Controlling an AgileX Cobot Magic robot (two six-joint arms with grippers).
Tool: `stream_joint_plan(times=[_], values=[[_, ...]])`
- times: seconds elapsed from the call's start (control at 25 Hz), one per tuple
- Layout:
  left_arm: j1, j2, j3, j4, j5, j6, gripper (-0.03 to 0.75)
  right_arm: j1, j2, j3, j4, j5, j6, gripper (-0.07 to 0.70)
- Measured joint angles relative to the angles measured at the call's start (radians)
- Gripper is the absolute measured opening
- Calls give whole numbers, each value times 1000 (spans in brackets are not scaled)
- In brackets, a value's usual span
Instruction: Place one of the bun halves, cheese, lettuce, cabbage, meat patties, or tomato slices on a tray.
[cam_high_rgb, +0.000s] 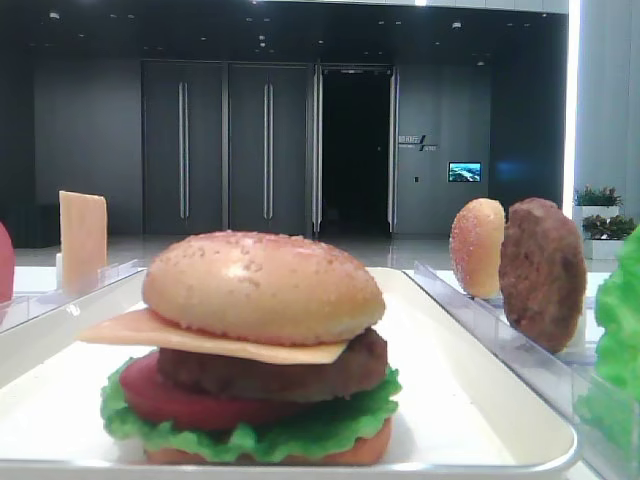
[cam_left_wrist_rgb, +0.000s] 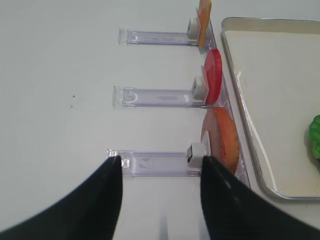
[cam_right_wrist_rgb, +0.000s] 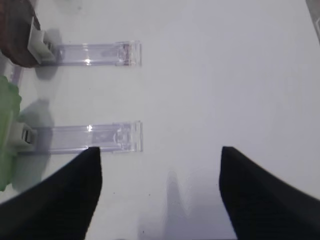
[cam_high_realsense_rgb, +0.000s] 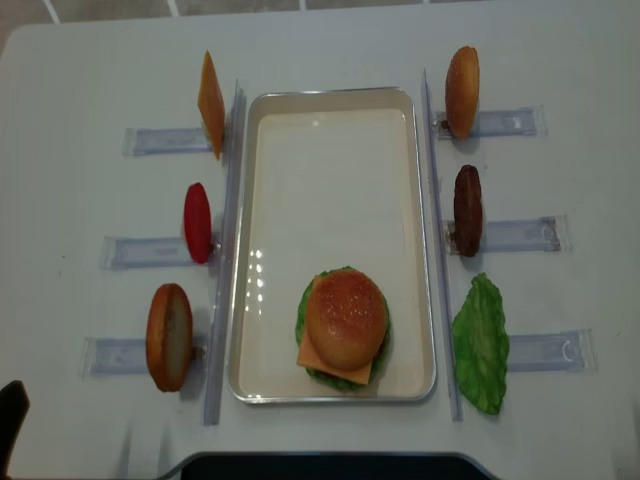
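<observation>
Bun top (cam_high_realsense_rgb: 346, 315) caps stack — near tray (cam_high_realsense_rgb: 330, 390) rim.

A large lobby or hall: tall dark double doors (cam_high_rgb: 225, 148), a wall screen (cam_high_rgb: 464, 172), potted plants (cam_high_rgb: 598, 197), glossy floor.

Bright, even overhead light, glare spots on the tray (cam_high_realsense_rgb: 420, 250), wrist views soft and slightly blurred.

Matte black fingers on both tools

The right tool (cam_right_wrist_rgb: 160, 192) showed two plain black, wedge-shaped fingers (cam_right_wrist_rgb: 260, 195) with smooth faces and no markings. The left tool (cam_left_wrist_rgb: 160, 195) matched it: two dark, tapering fingers (cam_left_wrist_rgb: 95, 205), no cables or screws visible.
</observation>
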Motion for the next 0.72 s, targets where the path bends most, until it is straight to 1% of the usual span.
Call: stream_joint_plan(times=[0.36,0.72], values=[[0,0,0,0,0,0,391,0,-206,3,0,-1,6,503],[0,0,0,0,0,0,391,0,-214,4,-3,-1,21,494]])
